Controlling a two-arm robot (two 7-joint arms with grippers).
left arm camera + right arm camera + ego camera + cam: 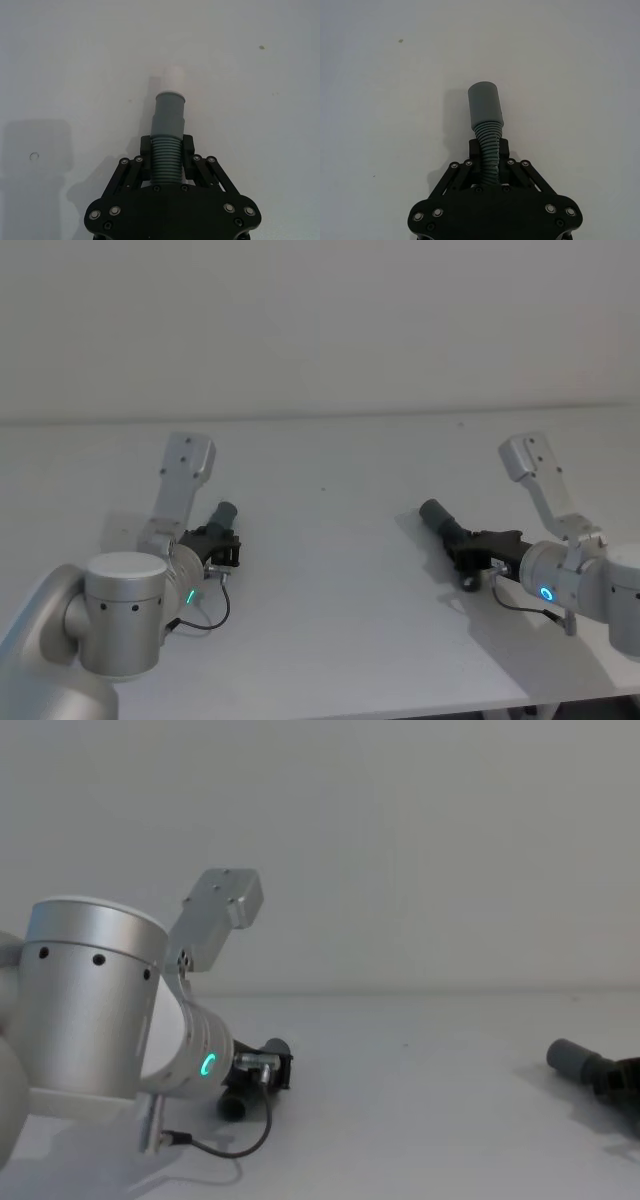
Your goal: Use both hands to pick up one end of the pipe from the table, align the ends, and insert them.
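Closest in the head view: silver left arm, left hand clamped on one pipe piece; right hand gripping the other piece — the two well apart across the white bench. Left wrist view: fingers shut around ribbed hose, grey cuff at its end. Right wrist view: fingers pinching the ribs, wide grey cuff beyond. Chest view: left arm large at left — wide grey cuff low at right.

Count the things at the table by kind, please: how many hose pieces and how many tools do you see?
Hose pieces: 2, the grey-tipped hose piece in the left tool, the plain grey hose piece in the right tool.
Tools: 2.
Total: 4.
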